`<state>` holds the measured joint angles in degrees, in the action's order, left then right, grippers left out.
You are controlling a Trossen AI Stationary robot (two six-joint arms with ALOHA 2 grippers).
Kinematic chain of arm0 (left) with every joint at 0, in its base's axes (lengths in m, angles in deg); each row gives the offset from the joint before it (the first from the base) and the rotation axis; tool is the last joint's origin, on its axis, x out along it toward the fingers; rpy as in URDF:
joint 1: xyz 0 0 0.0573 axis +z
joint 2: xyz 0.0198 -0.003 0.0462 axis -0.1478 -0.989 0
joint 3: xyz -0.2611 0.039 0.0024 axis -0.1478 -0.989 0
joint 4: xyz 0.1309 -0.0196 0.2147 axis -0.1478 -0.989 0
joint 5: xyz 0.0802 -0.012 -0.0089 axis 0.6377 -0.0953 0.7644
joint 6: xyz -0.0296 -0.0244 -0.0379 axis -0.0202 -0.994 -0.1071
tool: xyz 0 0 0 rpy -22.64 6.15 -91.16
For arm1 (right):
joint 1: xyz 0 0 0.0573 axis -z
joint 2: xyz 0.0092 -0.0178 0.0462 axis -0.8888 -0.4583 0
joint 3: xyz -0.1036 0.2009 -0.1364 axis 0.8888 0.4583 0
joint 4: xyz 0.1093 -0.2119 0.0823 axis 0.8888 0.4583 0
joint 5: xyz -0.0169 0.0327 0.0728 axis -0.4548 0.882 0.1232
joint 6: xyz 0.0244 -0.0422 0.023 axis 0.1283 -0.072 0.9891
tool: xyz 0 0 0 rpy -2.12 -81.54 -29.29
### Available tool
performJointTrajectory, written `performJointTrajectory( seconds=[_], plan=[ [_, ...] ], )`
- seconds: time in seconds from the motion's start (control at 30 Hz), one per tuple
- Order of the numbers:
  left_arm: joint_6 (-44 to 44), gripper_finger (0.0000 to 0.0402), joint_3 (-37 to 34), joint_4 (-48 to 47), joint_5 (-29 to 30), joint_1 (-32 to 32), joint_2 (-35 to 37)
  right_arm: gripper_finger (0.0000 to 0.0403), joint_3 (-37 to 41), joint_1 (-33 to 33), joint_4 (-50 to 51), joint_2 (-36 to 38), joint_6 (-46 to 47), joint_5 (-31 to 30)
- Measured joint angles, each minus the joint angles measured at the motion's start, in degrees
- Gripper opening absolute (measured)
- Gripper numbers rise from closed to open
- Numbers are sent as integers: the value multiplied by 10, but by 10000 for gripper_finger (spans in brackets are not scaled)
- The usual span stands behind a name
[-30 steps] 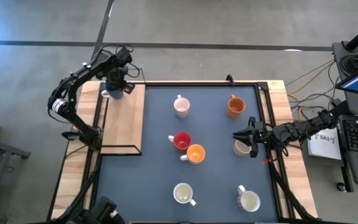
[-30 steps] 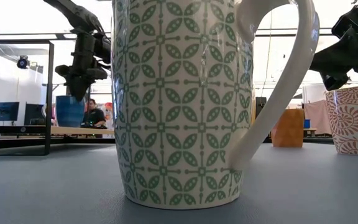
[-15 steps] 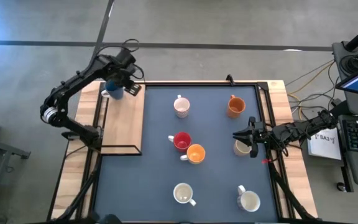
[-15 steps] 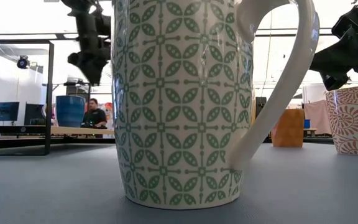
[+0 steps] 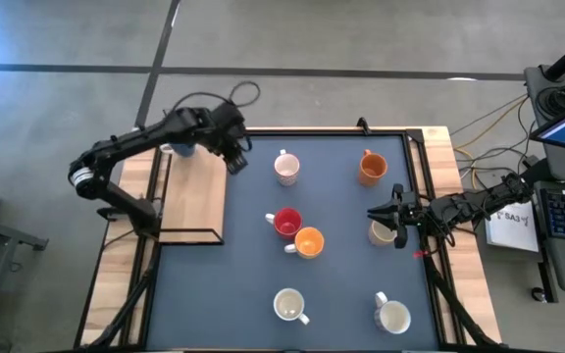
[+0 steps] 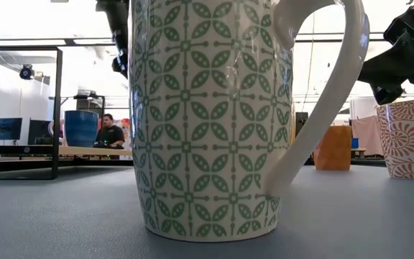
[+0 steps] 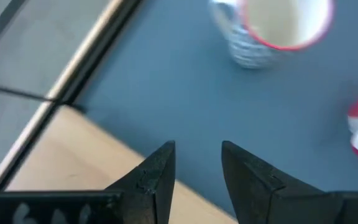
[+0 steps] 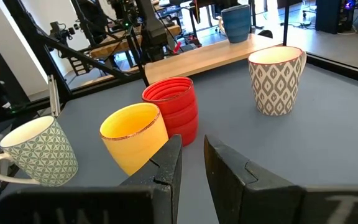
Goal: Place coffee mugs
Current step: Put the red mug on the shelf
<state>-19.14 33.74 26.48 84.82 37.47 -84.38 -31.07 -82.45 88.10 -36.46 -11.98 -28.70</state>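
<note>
So far we count one small blue ceramic mug [image 5: 179, 148] on the pale wooden board [image 5: 196, 196]; seven wait on the dark mat [image 5: 336, 284]. Left gripper [image 5: 236, 160] hangs empty, fingers parted; right gripper [image 5: 379, 213] narrow, empty, beside a patterned cream mug [image 5: 384, 233].

Eight mugs: four white mugs [image 5: 286, 168], two orange mugs [image 5: 372, 168], one red mug [image 5: 287, 223], one blue mug [image 5: 181, 149].

Eight upright coffee mugs: blue mug [image 5: 179, 149] on the wooden board at the desk's far left corner, the other seven spread over the blue mat, with red mug [image 5: 287, 223] touching orange mug [image 5: 308, 242].
</note>
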Motion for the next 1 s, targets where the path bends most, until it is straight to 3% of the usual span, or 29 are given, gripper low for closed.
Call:
performJointTrajectory(
  seconds=[0.2, 0.4, 0.67, 1.0],
  plan=[
    [-19, 113, -14, 17, 0, -104, 0, 57, 0, 0, 0, 0, 0, 0],
    [-20, 113, -39, 98, -1, -185, 0, 57, 0, 0, 0, 0, 0, 0],
    [59, 113, -89, 128, -2, -289, -1, 57, 0, 0, 0, 0, 0, 0],
    [173, 113, -131, 256, -10, -319, -2, 57, 0, 0, 0, 0, 0, 0]
  ],
)
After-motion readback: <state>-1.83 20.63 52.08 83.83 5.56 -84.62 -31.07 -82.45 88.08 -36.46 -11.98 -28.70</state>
